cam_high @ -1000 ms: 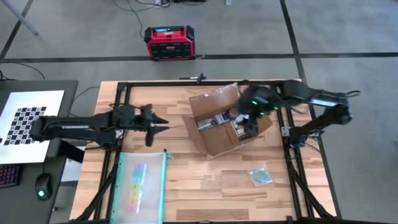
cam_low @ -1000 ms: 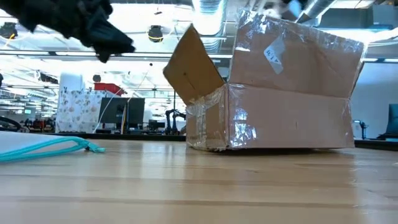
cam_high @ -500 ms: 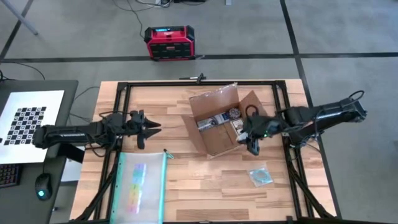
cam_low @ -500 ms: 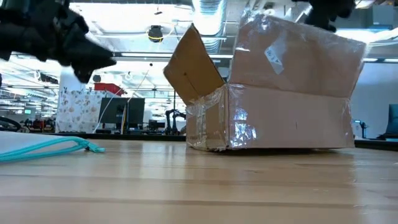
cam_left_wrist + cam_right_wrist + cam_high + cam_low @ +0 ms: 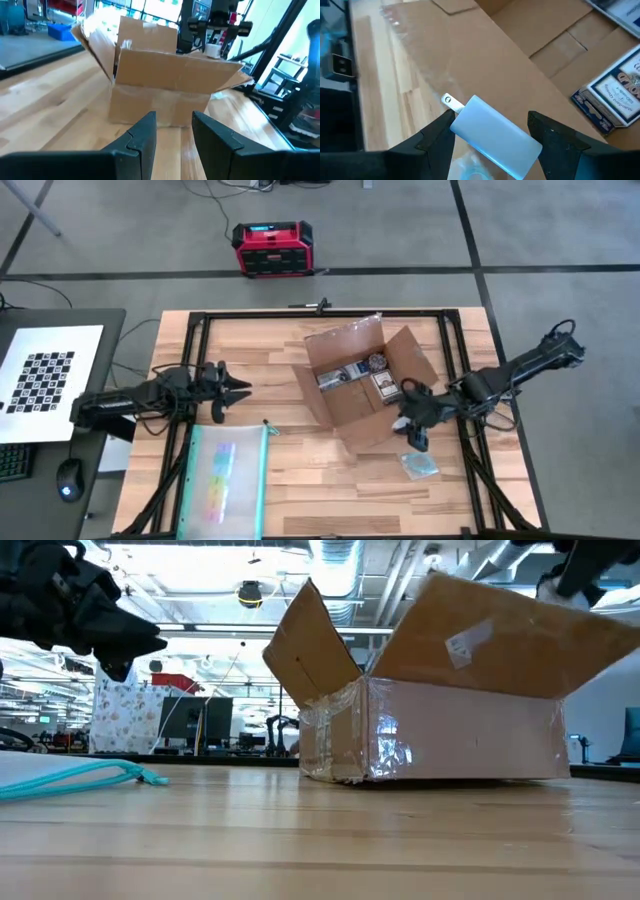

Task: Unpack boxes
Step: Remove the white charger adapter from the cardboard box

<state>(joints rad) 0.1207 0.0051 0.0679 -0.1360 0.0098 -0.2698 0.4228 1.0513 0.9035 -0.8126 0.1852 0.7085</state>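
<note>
The cardboard box (image 5: 362, 383) sits on the table (image 5: 290, 480) right of centre, all four flaps folded out and its taped seam already opened. Some contents remain inside: flat printed packs or cards (image 5: 352, 375) lie on the box floor in the high view.

The right gripper (image 5: 415, 418) hangs over the box's near-right flap, outside the cavity. Its wrist view shows the fingers closed on a pale blue-white charger-like block (image 5: 496, 130) with a metal prong. One small clear packet (image 5: 419, 464) already lies on the table near the front-right corner, apart from the box.

The left gripper (image 5: 226, 385) waits well left of the box above the table, fingers parted and holding nothing. A clear teal-edged pouch (image 5: 227, 480) lies just in front of it.

Judgement: unpacking is partly done. One item appears out, one is in hand awaiting placement, and several remain in the box.
</note>
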